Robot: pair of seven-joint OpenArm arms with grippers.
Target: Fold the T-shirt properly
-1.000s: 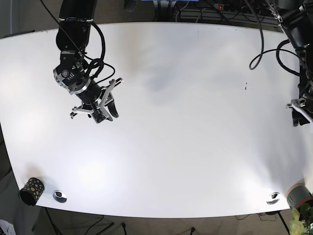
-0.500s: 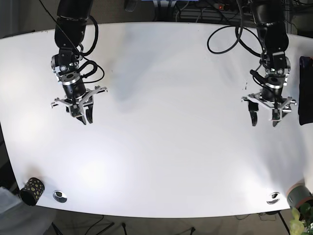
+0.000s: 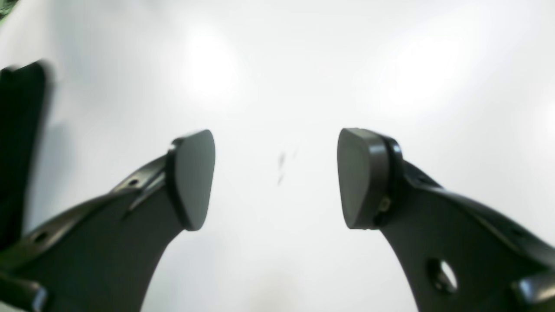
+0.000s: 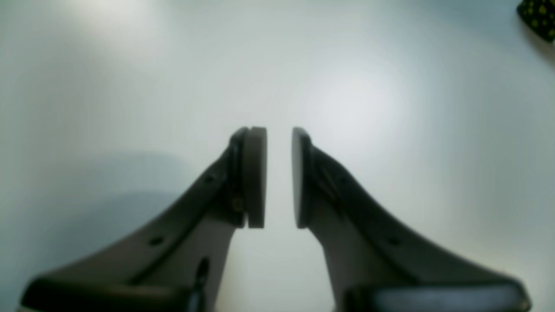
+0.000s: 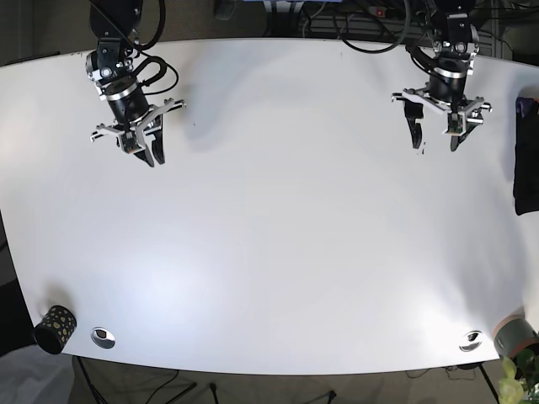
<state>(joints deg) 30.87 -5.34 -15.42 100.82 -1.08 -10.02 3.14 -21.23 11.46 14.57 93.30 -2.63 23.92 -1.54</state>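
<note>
No spread-out T-shirt shows on the white table (image 5: 278, 227). A dark flat cloth-like thing (image 5: 527, 156) lies at the table's right edge; it also shows as a dark blur at the left of the left wrist view (image 3: 19, 143). My left gripper (image 5: 434, 143) hangs open and empty over bare table at the far right, well left of the dark thing; its wide gap shows in its wrist view (image 3: 277, 177). My right gripper (image 5: 149, 156) is at the far left, its pads almost together with a narrow gap, holding nothing (image 4: 278, 177).
A black cup with yellow dots (image 5: 55, 328) stands at the near left corner and shows in the right wrist view (image 4: 537, 17). Two metal grommets (image 5: 103, 337) (image 5: 471, 340) sit near the front edge. A grey pot with a plant (image 5: 515, 337) is at the near right.
Both arms have moved toward the table's far edge. The left arm came in from the right edge a second ago. Neither gripper has taken hold of anything.
</note>
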